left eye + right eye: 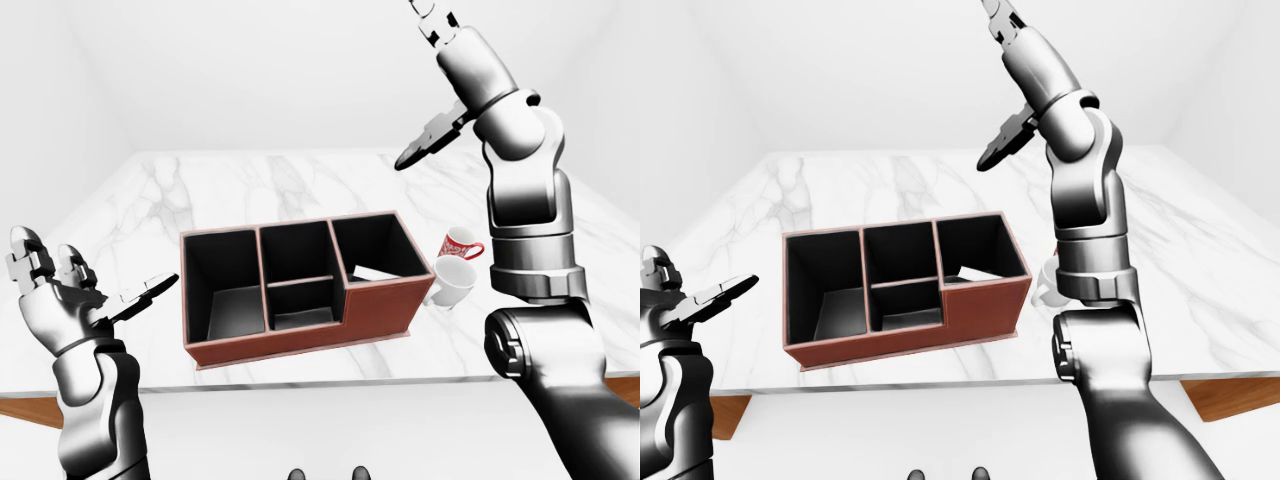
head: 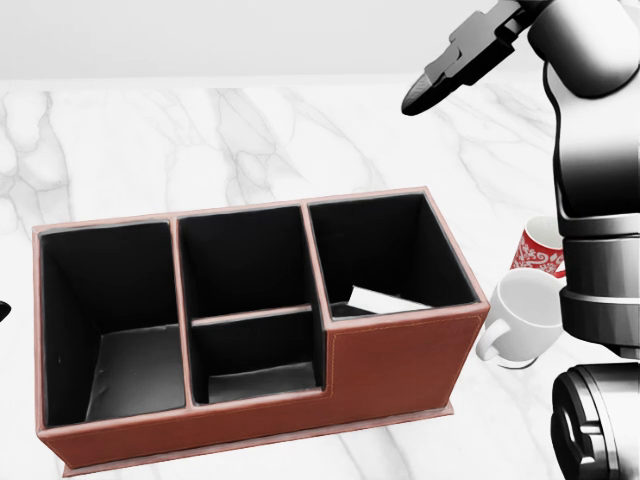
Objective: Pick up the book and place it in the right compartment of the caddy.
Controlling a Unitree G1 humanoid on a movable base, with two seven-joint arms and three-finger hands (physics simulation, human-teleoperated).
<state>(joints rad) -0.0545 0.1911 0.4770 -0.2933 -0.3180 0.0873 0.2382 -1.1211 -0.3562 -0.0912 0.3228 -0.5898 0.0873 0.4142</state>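
the book (image 2: 392, 298) lies low in the right compartment of the caddy (image 2: 400, 360), near the compartment's lower edge in the head view. only a slim pale wedge of it shows above the caddy's wall: a white page edge with a dark cover blending into the black lining, slightly tilted, its right end lower. nothing touches it.

the caddy is a reddish-brown box with a black interior, sitting on the white marble table (image 2: 150, 140). it has a large left compartment, a middle section split into an upper and a lower cell, and the right compartment, whose near wall is taller than the rest.

the right hand (image 1: 440, 70) is raised high in the upper right of the left-eye view, well above the caddy and apart from it, fingers (image 2: 445, 80) spread and released, grasping nothing. the left hand (image 1: 75, 295) hangs at the left edge of the left-eye view, off the table's near corner, its fingers likewise spread and empty.

just right of the caddy stand two mugs: a white mug (image 2: 525, 320) close to the caddy's right wall, and a red patterned mug (image 2: 538, 250) above it in the head view, partly hidden by the right arm.
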